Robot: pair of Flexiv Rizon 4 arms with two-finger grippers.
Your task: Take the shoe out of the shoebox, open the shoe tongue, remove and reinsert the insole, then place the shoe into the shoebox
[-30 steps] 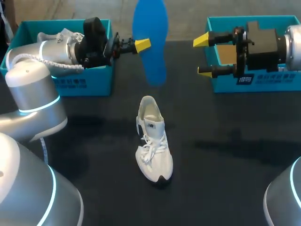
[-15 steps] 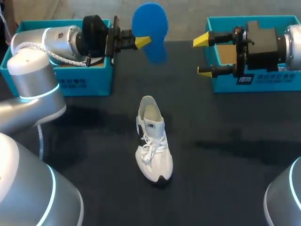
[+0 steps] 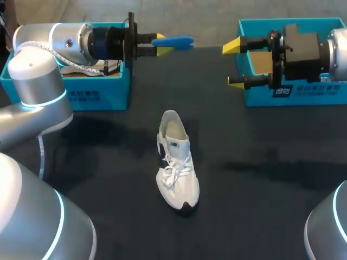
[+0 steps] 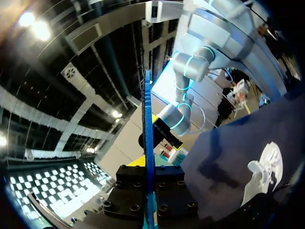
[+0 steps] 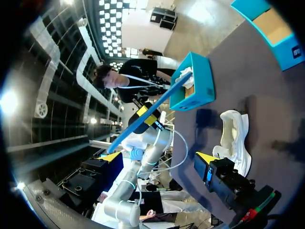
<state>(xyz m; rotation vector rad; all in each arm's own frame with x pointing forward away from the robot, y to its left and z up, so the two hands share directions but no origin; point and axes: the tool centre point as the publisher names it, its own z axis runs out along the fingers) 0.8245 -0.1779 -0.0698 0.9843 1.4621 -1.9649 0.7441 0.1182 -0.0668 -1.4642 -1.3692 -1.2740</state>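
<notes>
- Right now my left gripper [image 3: 161,46] is pinching the flat blue foam insole [image 3: 173,40] by its side edge, near the middle of its length, a yellow-tipped finger above it and one below
- In the head view the insole lies nearly level and shows only its thin edge; it hangs in the air over the far part of the black table [image 3: 271,189], just beside the teal cardboard shoebox on the left [image 3: 81,95]
- From my left wrist the insole [image 4: 147,133] is a narrow blue strip running straight out from between my fingers, with the shoe [image 4: 264,174] low and off to one side on the table
- The white lace-up sneaker [image 3: 176,160] stands upright on its sole on the table, outside both boxes and roughly midway between them, nearer to me than they are; its dark-tipped toe points towards me, the heel away, and the laces lie loose over the tongue
- My right gripper [image 3: 234,64] hangs in front of the teal cardboard shoebox on the right [image 3: 303,95], fingers spread wide with nothing between them
- From my right wrist, between my parted yellow tips [image 5: 110,156], I see the sneaker [image 5: 233,138] on the table, the insole [image 5: 147,112] slanting across my left gripper [image 5: 145,117], and the left box [image 5: 198,88] behind it, well apart from the shoe
</notes>
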